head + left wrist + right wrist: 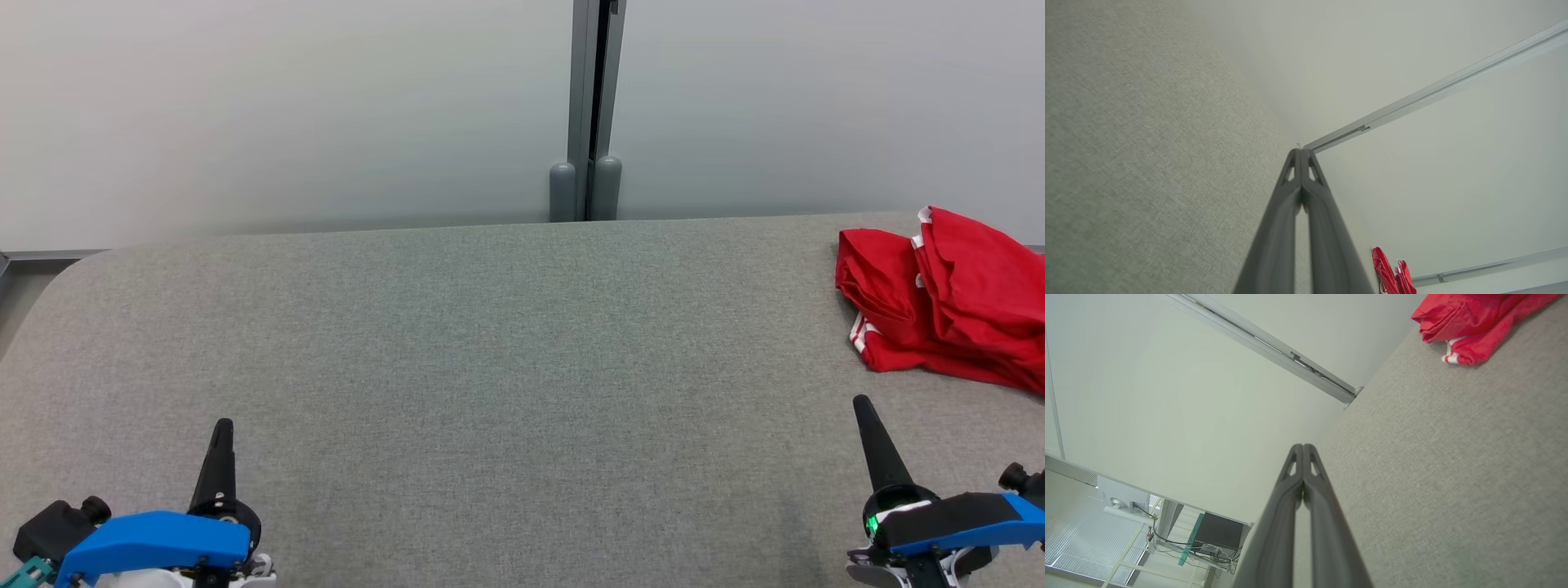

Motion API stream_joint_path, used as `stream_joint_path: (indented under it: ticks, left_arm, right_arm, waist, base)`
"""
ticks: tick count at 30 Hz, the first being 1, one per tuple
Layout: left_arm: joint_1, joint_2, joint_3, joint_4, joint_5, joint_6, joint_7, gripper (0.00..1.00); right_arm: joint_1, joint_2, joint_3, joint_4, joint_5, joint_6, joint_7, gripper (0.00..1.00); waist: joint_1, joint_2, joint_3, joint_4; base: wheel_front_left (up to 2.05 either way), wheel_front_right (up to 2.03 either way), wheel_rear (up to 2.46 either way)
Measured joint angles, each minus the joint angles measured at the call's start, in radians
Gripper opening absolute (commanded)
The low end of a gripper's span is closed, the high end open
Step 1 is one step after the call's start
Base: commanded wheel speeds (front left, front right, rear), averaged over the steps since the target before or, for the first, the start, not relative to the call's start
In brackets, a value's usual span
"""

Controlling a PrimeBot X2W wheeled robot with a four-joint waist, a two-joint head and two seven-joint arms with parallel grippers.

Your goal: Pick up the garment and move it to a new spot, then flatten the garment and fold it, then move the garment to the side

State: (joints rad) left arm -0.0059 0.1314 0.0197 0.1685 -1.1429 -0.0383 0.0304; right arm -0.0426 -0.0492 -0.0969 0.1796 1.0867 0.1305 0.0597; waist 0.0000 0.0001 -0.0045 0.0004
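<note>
Head view – what have you got on there, counted?

Me: one red garment (939,302), bunched up at the far right edge of the one grey table (490,367); two grippers, left gripper (222,429) and right gripper (864,408), both pinched shut, low on my side; one grey post (588,106) at the wall behind; just table cloth between right gripper and garment, they're apart.

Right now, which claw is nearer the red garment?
Right. The right claw sits just short of the red garment, not touching; the left claw is far across the grey surface.
</note>
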Motion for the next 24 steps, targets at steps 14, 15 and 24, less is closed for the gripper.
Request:
stream_joint_path:
  ticks: [14, 15, 24]
  left_arm:
    - [-0.027, -0.017, 0.021, 0.022, -0.132, -0.025, 0.020, 0.00]
    - [-0.029, -0.018, 0.024, 0.023, -0.140, -0.026, 0.021, 0.00]
    - [-0.043, -0.031, 0.034, 0.034, -0.215, -0.042, 0.030, 0.00]
  right_arm:
    - [-0.016, 0.000, -0.004, 0.019, 0.142, 0.000, 0.011, 0.00]
    - [-0.017, 0.000, -0.005, 0.020, 0.151, 0.000, 0.014, 0.00]
    - [-0.030, 0.000, -0.007, 0.030, 0.233, 0.000, 0.022, 0.00]
  waist:
    - [0.0000, 0.0000, 0.002, 0.000]
    - [0.0000, 0.0000, 0.002, 0.000]
    - [0.0000, 0.0000, 0.003, 0.000]
  base:
    - [0.00, 0.00, 0.00]
    - [0.00, 0.00, 0.00]
    - [0.00, 0.00, 0.00]
